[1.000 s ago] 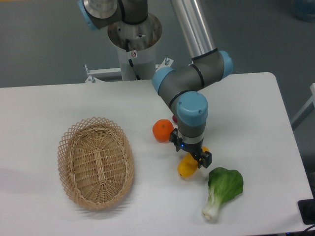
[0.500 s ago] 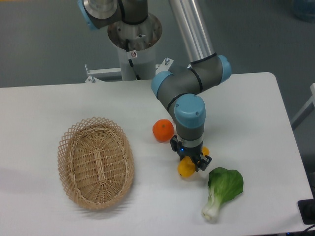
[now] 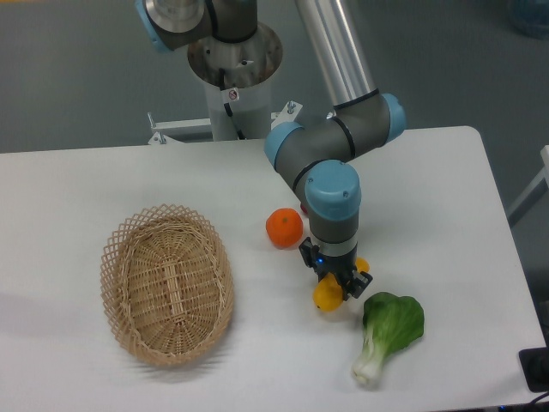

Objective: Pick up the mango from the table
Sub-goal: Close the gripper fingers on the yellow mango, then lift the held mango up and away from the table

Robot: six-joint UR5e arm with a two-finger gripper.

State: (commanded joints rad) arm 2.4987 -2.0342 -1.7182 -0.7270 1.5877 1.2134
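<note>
One mango (image 3: 326, 296) lies on the bench (image 3: 77, 184), and the end effector (image 3: 335, 281) still sits low over it, fingers straddling its middle. Closure cannot be confirmed; the grasp appears imminent. Count: one orange (image 3: 284, 227), one bok choy (image 3: 388, 330), one wicker basket (image 3: 166, 283), one purple-red item mostly hidden behind the arm.

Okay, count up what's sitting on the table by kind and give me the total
Fruit: 2, the mango in the gripper and the orange
Leafy vegetable: 1, bok choy
Basket: 1, wicker basket
Purple-red item: 1, mostly hidden behind the arm
Total: 5
</note>
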